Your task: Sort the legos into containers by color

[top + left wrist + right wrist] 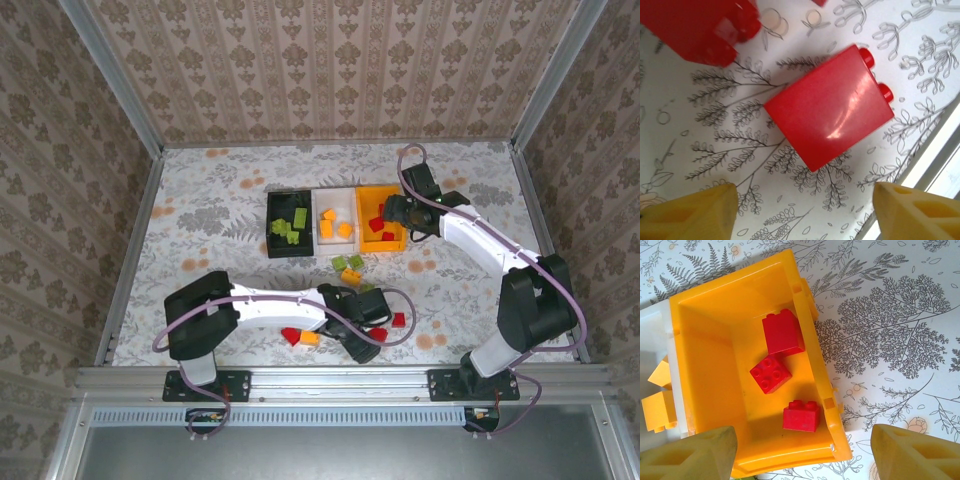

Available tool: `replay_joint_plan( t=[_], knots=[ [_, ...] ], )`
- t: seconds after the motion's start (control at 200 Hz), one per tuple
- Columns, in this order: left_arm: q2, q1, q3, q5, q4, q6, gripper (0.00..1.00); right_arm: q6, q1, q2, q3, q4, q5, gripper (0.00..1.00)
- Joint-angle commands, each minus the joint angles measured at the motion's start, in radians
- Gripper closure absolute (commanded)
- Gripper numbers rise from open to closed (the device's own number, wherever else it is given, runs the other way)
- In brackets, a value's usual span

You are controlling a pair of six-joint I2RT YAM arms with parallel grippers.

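- The left gripper (805,200) is hovering low over the near part of the table (200,220). Its yellow fingers (695,212) are spread wide with nothing between them, and a loose red brick (830,107) is lying on its side just beyond the tips.
- The right gripper (804,437) is hanging over the orange-yellow bin (705,370), far right in the row, with its jaws likewise apart and empty. Three red bricks (782,332) are sitting inside.
- The step looks like picking up that loose red brick. The left claw should be advancing until the brick is sitting squarely between the fingers, then closing on its flat sides (not the studded end) while avoiding the second red brick (700,25) nearby.
- The black bin (270,220) is holding green pieces (290,228), and the white bin (340,200) is holding orange ones (328,222). More loose legos (350,270) are lying nearer the arms.
- No brand, label or writing is showing legibly.
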Motion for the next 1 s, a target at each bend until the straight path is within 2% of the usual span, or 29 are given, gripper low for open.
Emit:
replay_joint_plan(
  t=[0.0, 0.235, 0.435, 0.83, 0.995],
  knots=[
    [0.007, 0.0, 0.053, -0.034, 0.01, 0.015, 0.22, 0.01, -0.008, -0.022, 0.004, 0.005, -0.015, 0.28],
    [0.12, -0.002, 0.164, -0.024, -0.001, 0.053, 0.2, 0.009, -0.02, -0.029, 0.006, 0.002, -0.025, 0.28],
    [0.178, -0.002, 0.2, -0.015, -0.029, 0.05, 0.23, 0.011, -0.035, -0.05, -0.004, 0.009, -0.034, 0.27],
    [0.165, 0.0, 0.192, -0.04, -0.045, 0.044, 0.55, 0.022, -0.048, -0.054, -0.015, 0.032, -0.046, 0.27],
    [0.109, 0.0, 0.143, -0.075, -0.021, 0.029, 0.6, 0.026, -0.049, -0.061, -0.013, 0.031, -0.047, 0.28]
  ],
)
